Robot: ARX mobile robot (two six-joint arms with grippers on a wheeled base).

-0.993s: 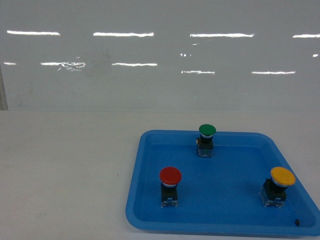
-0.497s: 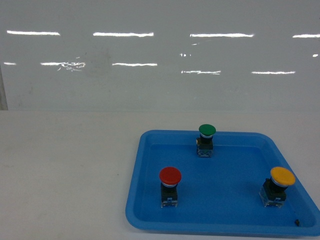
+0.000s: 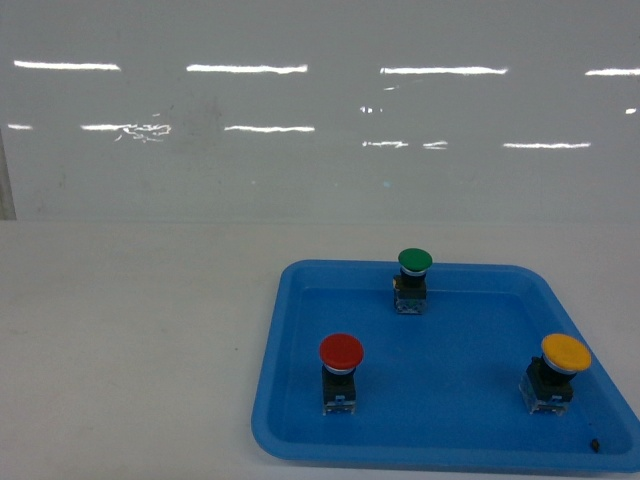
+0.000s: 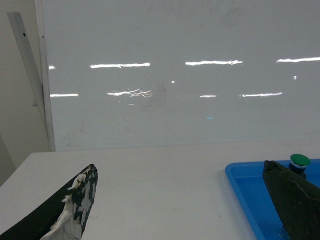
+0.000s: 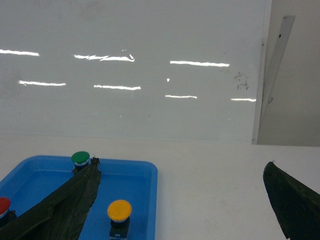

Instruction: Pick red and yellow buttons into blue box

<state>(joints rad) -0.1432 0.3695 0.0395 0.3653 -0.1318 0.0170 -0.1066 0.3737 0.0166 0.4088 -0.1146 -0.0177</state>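
**Both pincers spread and empty, buttons still waiting in the tray**

The left gripper (image 4: 180, 205) hangs above bare table, fingers spread wide with nothing between them; the shallow blue tray (image 4: 245, 187) lies just off its right finger, with the green button (image 4: 300, 161) peeping past that finger's tip.

The right gripper (image 5: 182, 200) is likewise wide apart and holds nothing. The yellow button (image 5: 119, 212) stands just inside its left finger, a likely first pick to my eye. The red button (image 5: 3, 206) sits beyond that finger, further left.

All three stand upright and well apart in the tray, caps up, presumably so a pincer can close on each body.

The blue box appears in no view. The table (image 3: 130, 330) is pale and matte; behind it a glossy white wall (image 3: 320, 110) mirrors ceiling strip lights.
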